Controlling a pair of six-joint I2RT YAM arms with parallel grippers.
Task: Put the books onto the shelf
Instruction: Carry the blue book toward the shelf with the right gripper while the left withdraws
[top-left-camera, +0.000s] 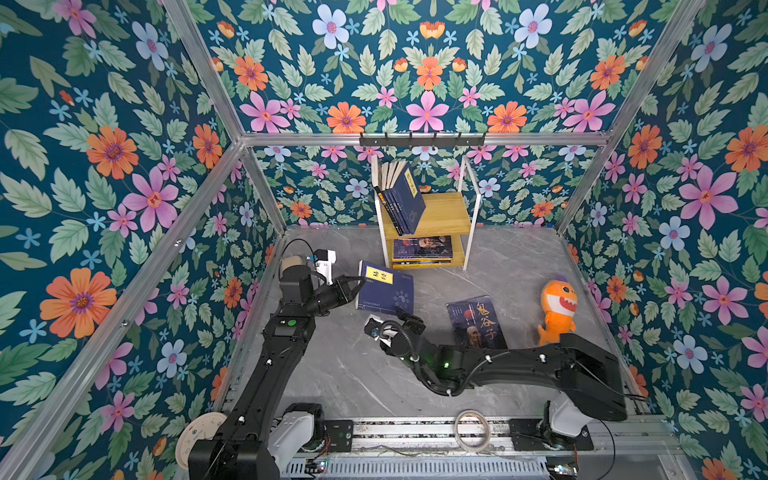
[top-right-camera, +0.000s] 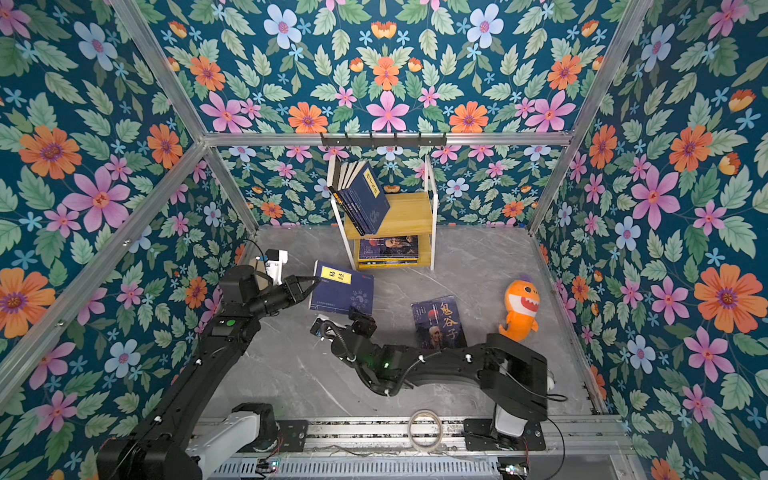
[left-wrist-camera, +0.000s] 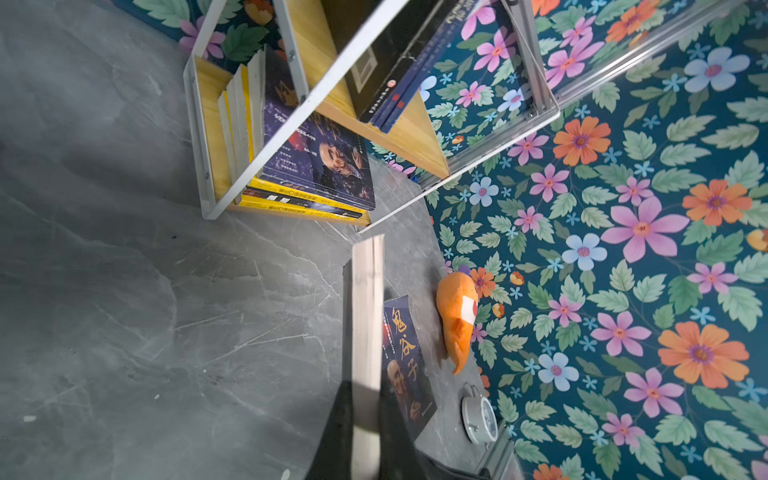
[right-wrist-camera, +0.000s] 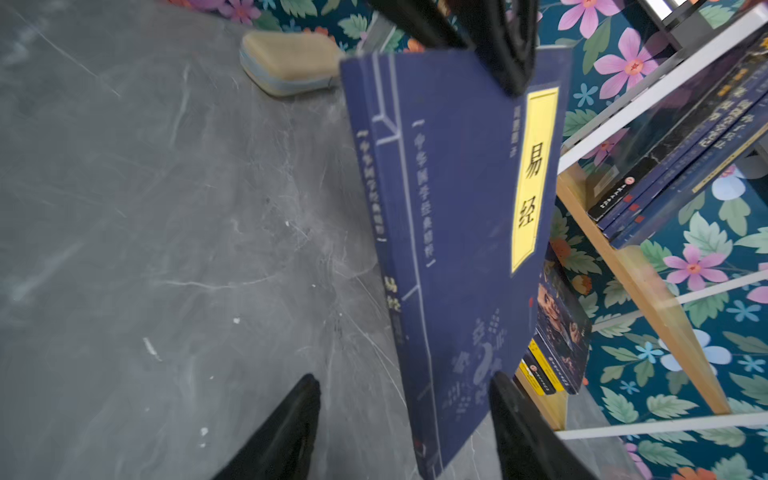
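Observation:
A navy book with a yellow label (top-left-camera: 386, 293) (top-right-camera: 343, 291) stands upright and tilted above the table, and my left gripper (top-left-camera: 359, 284) (left-wrist-camera: 365, 415) is shut on its edge. In the right wrist view this book (right-wrist-camera: 461, 232) hangs between the spread fingers of my right gripper (right-wrist-camera: 405, 380), which is open at its lower corner (top-left-camera: 401, 313). A dark book with an old-man portrait (top-left-camera: 478, 322) (left-wrist-camera: 409, 357) lies flat on the table. The shelf (top-left-camera: 446, 212) (top-right-camera: 409, 212) stands at the back, with navy books (top-left-camera: 401, 199) leaning on its top board and a flat stack (top-left-camera: 422, 249) on the lower one.
An orange shark plush (top-left-camera: 557, 307) lies at the right near the wall. A black hook rail (top-left-camera: 422, 140) hangs above the shelf. A tape ring (top-left-camera: 471, 430) rests on the front rail. A small alarm clock (left-wrist-camera: 480, 415) and a beige sponge (right-wrist-camera: 291, 62) sit on the table.

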